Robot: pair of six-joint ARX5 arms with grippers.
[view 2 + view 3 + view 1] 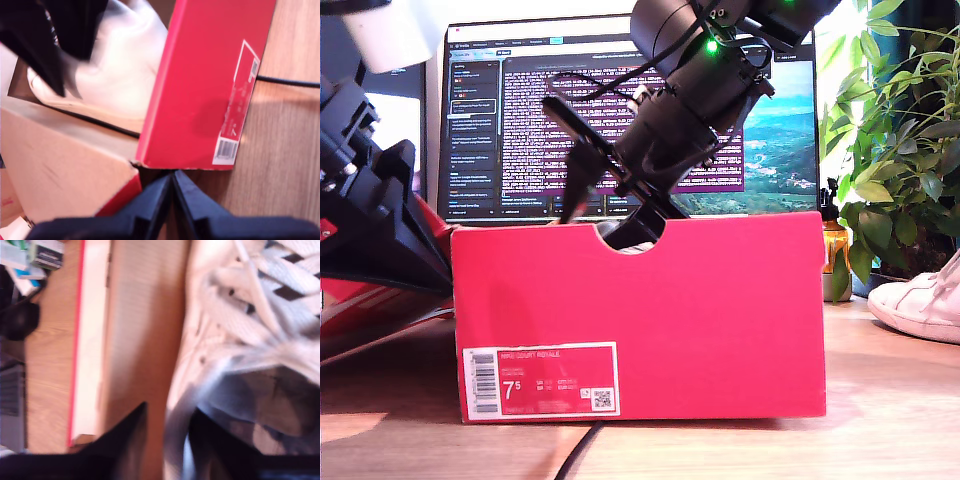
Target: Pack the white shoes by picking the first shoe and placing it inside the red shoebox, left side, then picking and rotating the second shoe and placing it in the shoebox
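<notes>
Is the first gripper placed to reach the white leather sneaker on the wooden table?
Probably not: my first gripper sits to the exterior view's left of the red cardboard shoebox, which, with the second arm, blocks the sneaker.

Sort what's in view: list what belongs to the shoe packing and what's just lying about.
Job:
red shoebox
white shoe in the box
second white shoe on the table
my second claw, at the boxed shoe

Lying about:
laptop
plant
cable

Bright red shoebox (640, 320) with a white label (540, 380), white shoe (240, 315), black fingers (125, 440).
</notes>
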